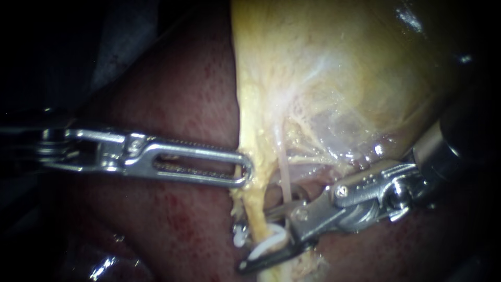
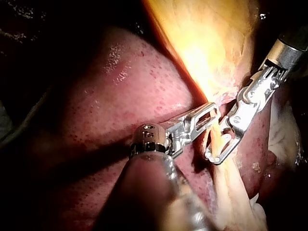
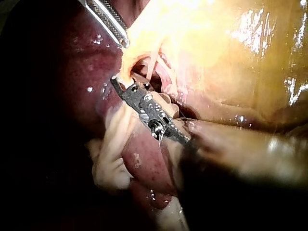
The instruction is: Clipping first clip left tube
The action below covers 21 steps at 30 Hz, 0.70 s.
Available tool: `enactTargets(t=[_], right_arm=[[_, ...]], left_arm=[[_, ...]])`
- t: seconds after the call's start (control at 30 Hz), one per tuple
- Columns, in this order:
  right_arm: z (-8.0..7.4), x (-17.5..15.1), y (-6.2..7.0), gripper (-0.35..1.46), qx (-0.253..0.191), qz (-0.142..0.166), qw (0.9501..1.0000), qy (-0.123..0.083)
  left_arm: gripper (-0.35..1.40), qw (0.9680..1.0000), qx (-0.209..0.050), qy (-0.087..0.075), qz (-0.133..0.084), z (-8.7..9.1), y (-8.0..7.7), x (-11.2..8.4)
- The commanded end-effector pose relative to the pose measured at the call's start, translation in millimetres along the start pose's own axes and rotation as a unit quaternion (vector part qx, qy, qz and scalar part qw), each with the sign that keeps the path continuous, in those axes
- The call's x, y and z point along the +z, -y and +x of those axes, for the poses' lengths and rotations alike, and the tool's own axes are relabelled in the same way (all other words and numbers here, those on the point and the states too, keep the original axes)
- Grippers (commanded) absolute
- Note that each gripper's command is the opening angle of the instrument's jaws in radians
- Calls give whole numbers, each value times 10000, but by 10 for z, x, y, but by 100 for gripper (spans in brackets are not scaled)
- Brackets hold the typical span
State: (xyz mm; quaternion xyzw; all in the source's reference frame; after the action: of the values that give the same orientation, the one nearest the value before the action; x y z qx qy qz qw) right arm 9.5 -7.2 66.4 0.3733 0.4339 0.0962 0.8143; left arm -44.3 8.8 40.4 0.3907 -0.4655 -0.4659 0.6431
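My left instrument (image 1: 244, 169) comes in from the left, its long slotted jaws shut on the yellow edge of the gallbladder (image 1: 339, 68), holding it taut; it grips the same edge in the left wrist view (image 2: 211, 115). Below that grip the yellow left tube (image 1: 253, 209) runs downward. My right instrument (image 1: 254, 241) enters from the right, its jaws standing apart on either side of this tube. A white clip (image 1: 274, 241) sits between them, touching both. The right wrist view shows the right instrument (image 3: 120, 86) at the tube's base.
A thin pale right tube (image 1: 284, 172) runs down just right of the left one, close above the right instrument's upper jaw. Dark red liver (image 1: 172, 104) lies behind and below both instruments. Shiny membrane (image 1: 334, 130) covers the gallbladder's lower part.
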Motion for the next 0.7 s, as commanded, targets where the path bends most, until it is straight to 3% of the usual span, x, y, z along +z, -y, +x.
enactTargets(t=[0.03,0.7], right_arm=[[1,-1,-1,-34,53,2,10000,-1],[0,-4,-6,-35,209,3,9998,-13]], left_arm=[[-35,10000,-12,4,1,0,0,0],[-35,10000,-10,5,0,0,0,1]])
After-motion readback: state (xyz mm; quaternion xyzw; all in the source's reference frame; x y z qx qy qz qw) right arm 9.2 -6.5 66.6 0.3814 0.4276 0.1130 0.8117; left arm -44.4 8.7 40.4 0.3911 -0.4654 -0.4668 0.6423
